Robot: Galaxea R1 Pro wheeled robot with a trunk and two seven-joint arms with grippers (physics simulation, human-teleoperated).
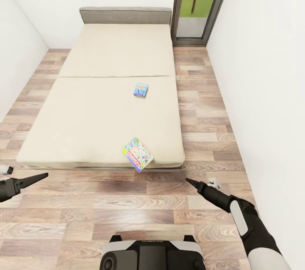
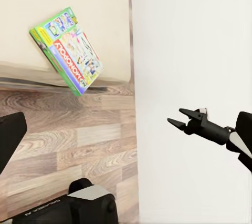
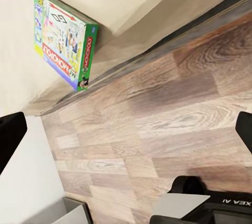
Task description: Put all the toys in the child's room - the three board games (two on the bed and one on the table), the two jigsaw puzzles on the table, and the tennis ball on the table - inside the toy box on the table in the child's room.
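Board games lie on the bed [image 1: 101, 105] ahead of me, two of them. One, a Monopoly box [image 1: 137, 154] with a green edge, sits at the foot of the mattress and pokes out over the edge above the floor [image 1: 140, 206]. My left wrist view catches the same box [image 2: 67, 49] hanging past the mattress edge, and my right wrist view shows it too [image 3: 64, 40], its lettered side turned toward the planks. The second, a small blue box [image 1: 141, 90], lies flat farther up, just short of the seam that crosses the mattress, well apart from the first.

My left pincer [image 1: 40, 176] hangs over the floor near the left corner of the bed foot, its fingers wide open. My right pincer [image 1: 190, 182] hangs over the planks just off the right corner of the bed foot; its fingers are open as well, and in the left wrist view its tips [image 2: 176, 118] stand clearly parted. Neither pinches anything.

A grey headboard [image 1: 125, 15] stands at the far end of the bed, beside a tall grey-framed window [image 1: 199, 3]. White wall [image 1: 262, 71] runs along my right.
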